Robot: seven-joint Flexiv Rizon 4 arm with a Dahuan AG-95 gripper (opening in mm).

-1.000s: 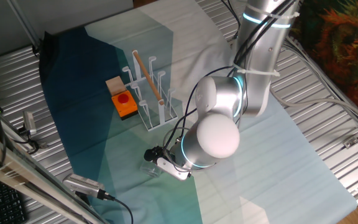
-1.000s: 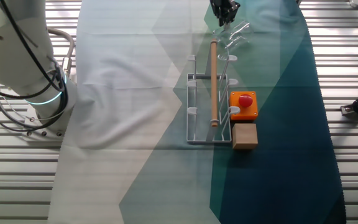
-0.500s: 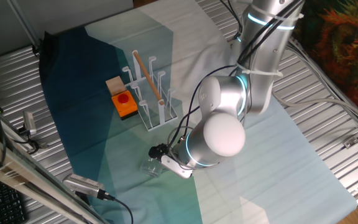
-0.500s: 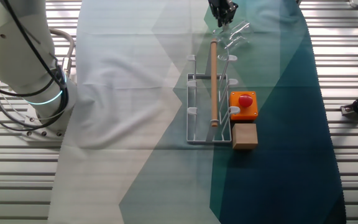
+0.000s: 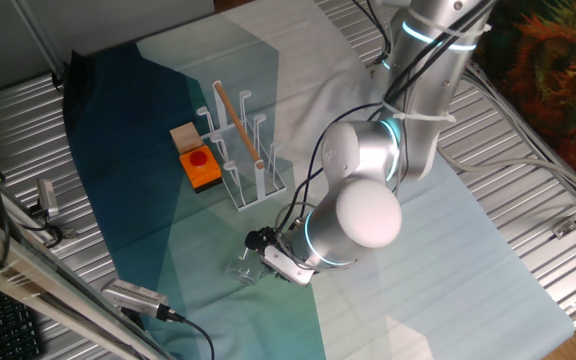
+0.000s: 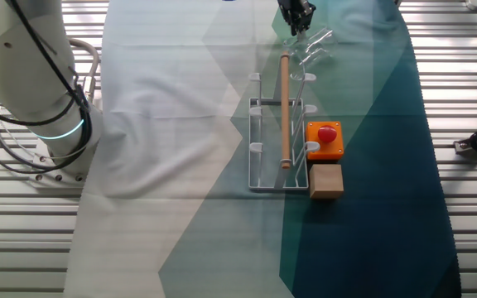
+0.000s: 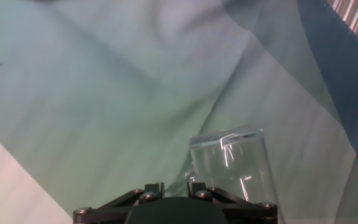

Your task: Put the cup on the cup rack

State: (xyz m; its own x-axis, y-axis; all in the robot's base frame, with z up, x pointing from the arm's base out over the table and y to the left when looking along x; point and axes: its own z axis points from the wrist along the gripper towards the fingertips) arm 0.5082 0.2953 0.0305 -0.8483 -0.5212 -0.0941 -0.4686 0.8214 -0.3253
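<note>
In the hand view, nearest the camera, the gripper [image 7: 169, 190] showed both its dark fingertips at the bottom edge, a small gap between them. Just beyond and to the right of it the cup [image 7: 232, 165] lay on the wrinkled cloth [image 7: 104, 93], on its side, and whether a finger touched it was hidden. It looked light, rigid, slick and breakable, so a firm but gentle pinch on the rim wall or the handle would likely serve best; the handle's side could not be made out here.

In one fixed view the cup [image 5: 242, 268] lay near the front, just left of the gripper [image 5: 264, 245]. Farther back stood the cup rack [image 5: 243, 150], well apart, with an orange box [image 5: 200, 166] at its left.
</note>
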